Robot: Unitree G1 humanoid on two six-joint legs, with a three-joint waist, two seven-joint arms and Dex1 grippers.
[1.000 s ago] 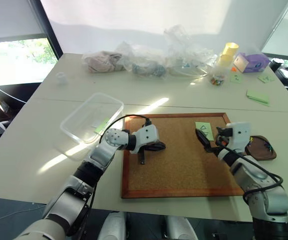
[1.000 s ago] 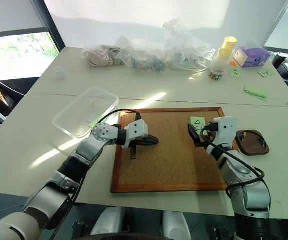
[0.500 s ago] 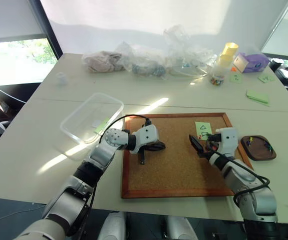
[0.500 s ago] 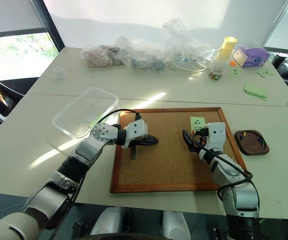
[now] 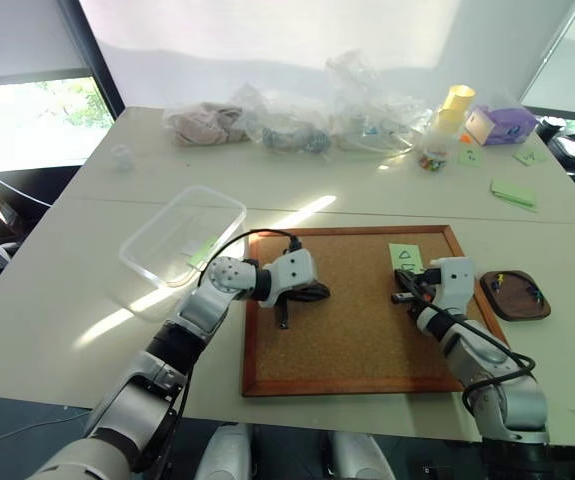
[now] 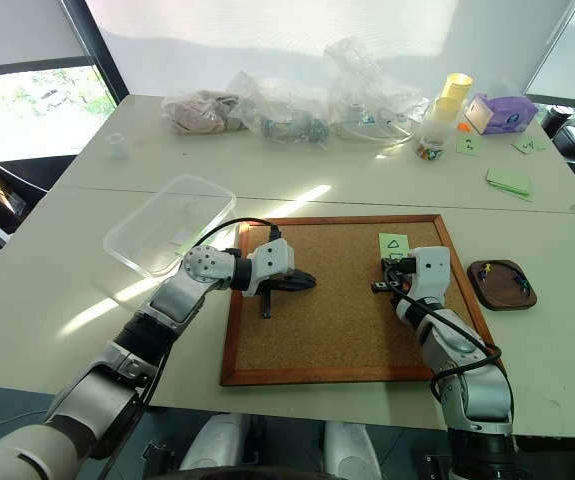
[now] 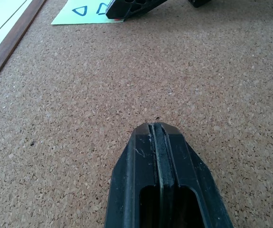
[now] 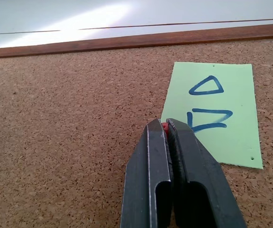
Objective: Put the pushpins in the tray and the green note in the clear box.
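The right hand (image 8: pixel 167 128) is closed on a red pushpin (image 8: pixel 164 126) at the near corner of the green note (image 8: pixel 214 114), which lies pinned on the cork board (image 5: pixel 347 330) near its far right corner. The left hand (image 7: pixel 157 137) is fully closed with nothing in it, resting low over the middle of the board, well apart from the note. To complete the step in hand, the pin should be drawn straight out along its shaft, without twisting, so that the paper does not tear or lift with it. The pin then goes to the tray (image 5: pixel 515 296), which sits on the bench (image 5: pixel 67 300) just beside the board's right edge and already holds a few pins. The clear box (image 5: pixel 182 235) stands off the board's far left corner. The board's raised frame lies between the note and both containers. Plastic bags (image 5: pixel 297 125) and yellow cups (image 5: pixel 455 105) stand along the far side, out of the way.
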